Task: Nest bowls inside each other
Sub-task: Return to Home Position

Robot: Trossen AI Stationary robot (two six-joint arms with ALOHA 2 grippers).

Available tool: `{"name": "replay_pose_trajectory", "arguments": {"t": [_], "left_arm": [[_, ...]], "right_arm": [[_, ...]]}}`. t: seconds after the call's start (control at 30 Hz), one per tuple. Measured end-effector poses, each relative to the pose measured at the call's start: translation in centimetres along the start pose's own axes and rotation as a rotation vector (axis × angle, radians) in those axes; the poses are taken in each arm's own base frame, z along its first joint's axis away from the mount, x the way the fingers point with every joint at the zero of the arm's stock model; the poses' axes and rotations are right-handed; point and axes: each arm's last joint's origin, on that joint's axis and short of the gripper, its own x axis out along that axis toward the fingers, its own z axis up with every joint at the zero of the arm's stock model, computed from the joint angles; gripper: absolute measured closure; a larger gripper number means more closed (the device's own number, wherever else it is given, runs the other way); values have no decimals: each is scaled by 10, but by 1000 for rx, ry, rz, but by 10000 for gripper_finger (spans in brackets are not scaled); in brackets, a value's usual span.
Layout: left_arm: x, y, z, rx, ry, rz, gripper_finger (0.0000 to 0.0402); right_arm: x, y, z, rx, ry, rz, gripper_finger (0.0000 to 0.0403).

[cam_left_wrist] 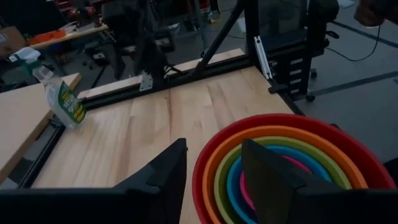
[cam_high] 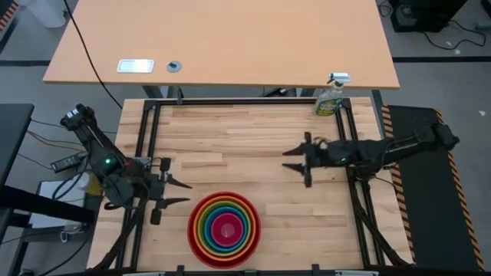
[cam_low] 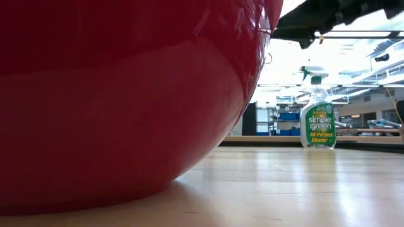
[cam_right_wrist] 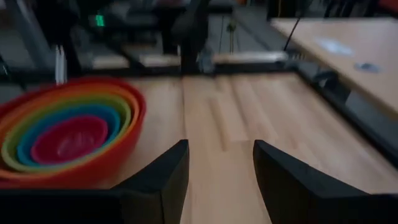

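Observation:
Five bowls sit nested in one stack near the table's near edge: red outermost, then orange, lime green and blue, with the pink one in the middle. The red bowl rests with its base on the wooden table. My left gripper hovers open to the left of the stack, pointing toward it, and nothing is between its fingers. My right gripper hovers open to the stack's far right, pointing toward the table's left, also with nothing between its fingers.
A green spray bottle stands upright at the table's far right corner. A black metal frame runs along the table's sides. Bare wood lies between the stack and the far edge. A second tabletop lies beyond.

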Motion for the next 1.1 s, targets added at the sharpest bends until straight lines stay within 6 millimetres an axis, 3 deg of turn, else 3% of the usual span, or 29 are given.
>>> {"name": "replay_pose_trajectory", "arguments": {"t": [0.13, 0.3, 0.47, 0.77, 1.1], "left_arm": [[1, -1, -7, 16, -1, 0, 247], [6, -1, -43, 55, -23, -8, 247], [-14, 16, -54, 14, -103, -78, 247], [-48, 47, -81, -1, -289, -165, 247], [-48, 55, -114, -65, -379, -164, 247]], "right_arm": [[-21, -21, -15, 35, -102, -25, 218], [-43, -37, -31, 71, -179, -75, 218], [-66, -47, -36, 103, -231, -129, 218], [-103, -55, -39, 158, -334, -184, 218], [-128, -57, -46, 177, -441, -220, 236]]}}
